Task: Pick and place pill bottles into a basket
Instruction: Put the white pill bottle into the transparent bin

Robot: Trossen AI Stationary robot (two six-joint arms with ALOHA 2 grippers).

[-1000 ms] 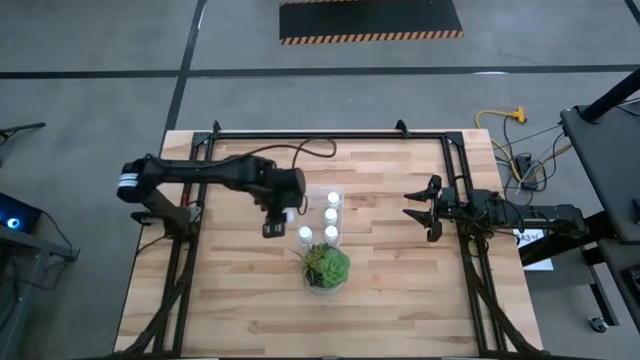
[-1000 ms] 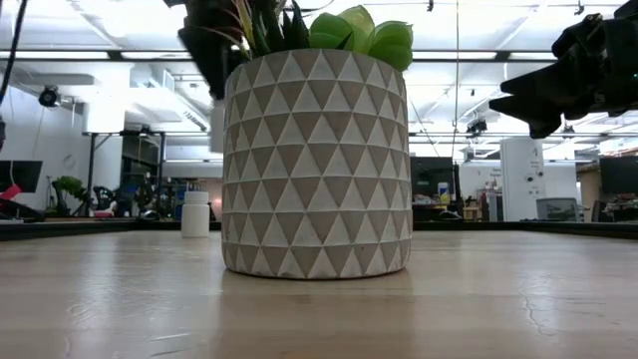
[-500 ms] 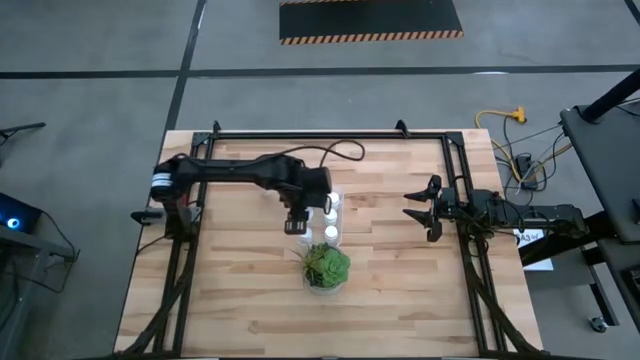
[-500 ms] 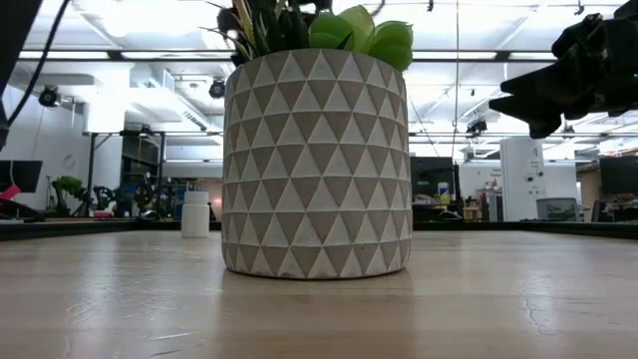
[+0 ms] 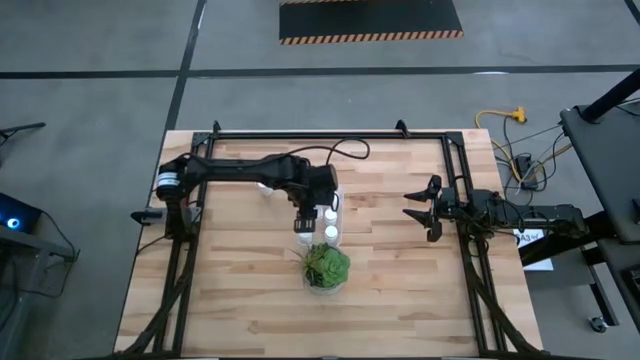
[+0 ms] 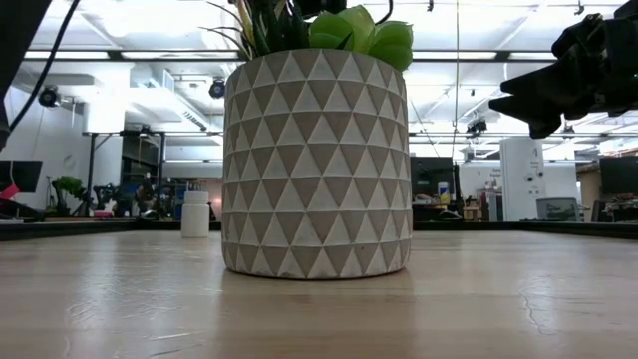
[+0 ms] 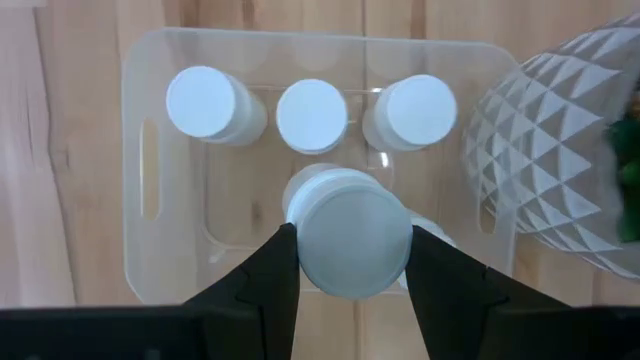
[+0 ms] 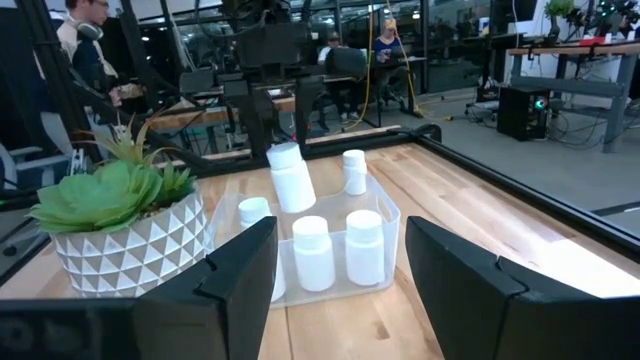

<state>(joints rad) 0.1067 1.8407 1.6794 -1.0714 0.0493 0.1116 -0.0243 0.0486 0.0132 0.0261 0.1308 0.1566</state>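
Setting: robotics lab or open workshop hall. Evidence: wooden worktop [image 5: 400,290] framed by black metal rails [image 5: 330,134]; grey concrete floor [image 5: 90,60] with hazard-striped mat [image 5: 370,20]; yellow cable [image 5: 497,118]; ceiling strip lights [image 6: 130,30]; desks with monitors [image 6: 20,176]; people [image 8: 85,40] at benches behind.

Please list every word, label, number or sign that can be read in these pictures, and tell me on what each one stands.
None can be read.
Paper sheet beside the right arm's base: dark marks, too small to read.
Pill bottles in the basket: plain white caps, no label visible.
Held bottle in the left gripper: no print visible.
Plant pot: triangle pattern only, no text.
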